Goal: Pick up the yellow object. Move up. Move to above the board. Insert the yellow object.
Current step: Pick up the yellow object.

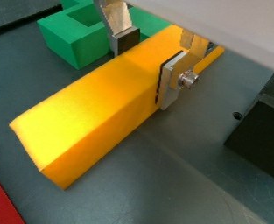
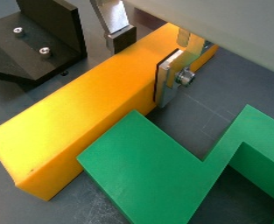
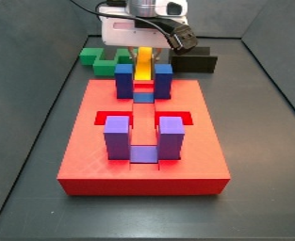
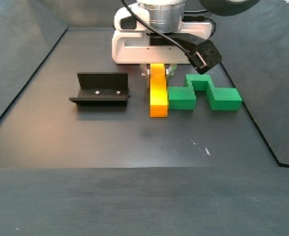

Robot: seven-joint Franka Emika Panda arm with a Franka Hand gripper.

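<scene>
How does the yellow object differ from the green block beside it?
The yellow object is a long straight bar; the green block is a shorter zigzag. The pincer straddles the yellow bar's middle, its fingers at the sides; the green block lies free. Both rest on the dark floor.

Dark floor [image 4: 134,138] (bar [image 4: 158,92], hand [image 4: 159,66] astride)

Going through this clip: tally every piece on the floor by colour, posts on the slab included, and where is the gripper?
Yellow object: 1
Green zigzag block: 1
Red board: 1
Dark blue posts: 2
Purple posts: 2
Black block: 1
Total: 8
The gripper straddles the yellow object's middle.
</scene>
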